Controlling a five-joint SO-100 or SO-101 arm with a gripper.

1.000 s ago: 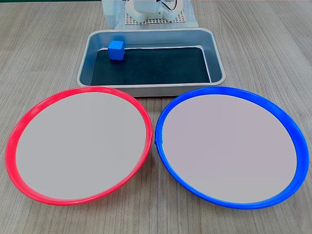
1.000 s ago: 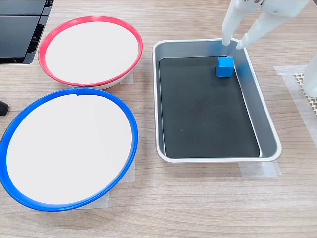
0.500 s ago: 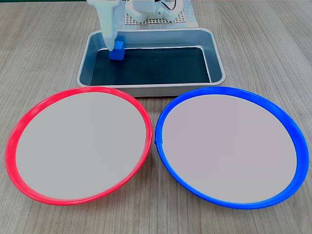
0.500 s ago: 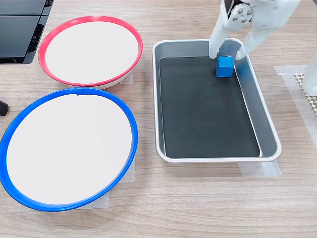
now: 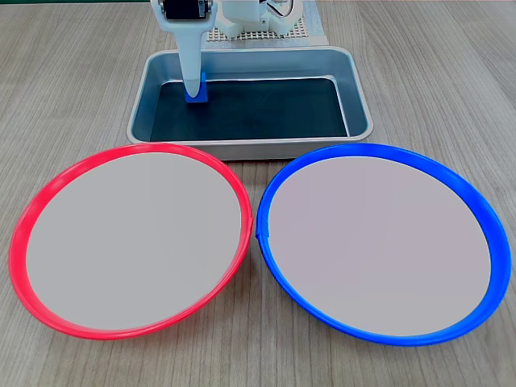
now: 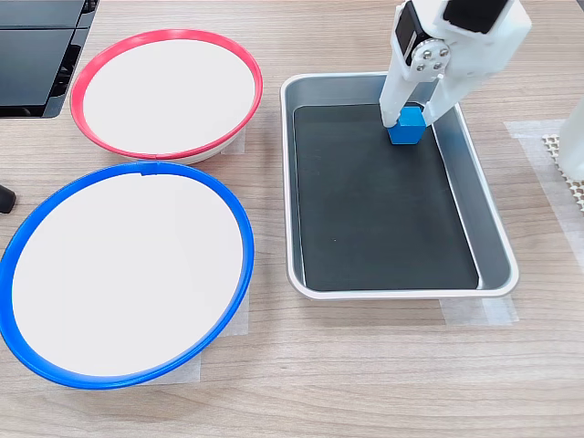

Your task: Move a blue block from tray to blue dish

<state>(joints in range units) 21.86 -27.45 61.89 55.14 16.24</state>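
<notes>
The blue block (image 6: 405, 133) sits on the dark bottom of the tray (image 6: 401, 293), in its far right corner in the second exterior view. My gripper (image 6: 409, 119) reaches down into the tray with one white finger on each side of the block, closed against it. In the first exterior view a finger (image 5: 191, 76) covers most of the blue block (image 5: 199, 96), which rests at the back left of the tray (image 5: 242, 149). The blue dish (image 5: 379, 148) lies in front of the tray at the first exterior view's right, and the blue dish (image 6: 137, 168) holds nothing.
A red-rimmed dish (image 5: 129, 150) lies beside the blue one, their rims almost touching, and the red-rimmed dish (image 6: 164, 35) holds nothing. The arm's white base (image 5: 258, 16) stands on a mesh mat behind the tray. Black equipment (image 6: 36, 55) sits at the second exterior view's top left.
The gripper has come down into the tray and its fingers have closed from wide apart onto the blue block, which shifted slightly along the tray bottom.
</notes>
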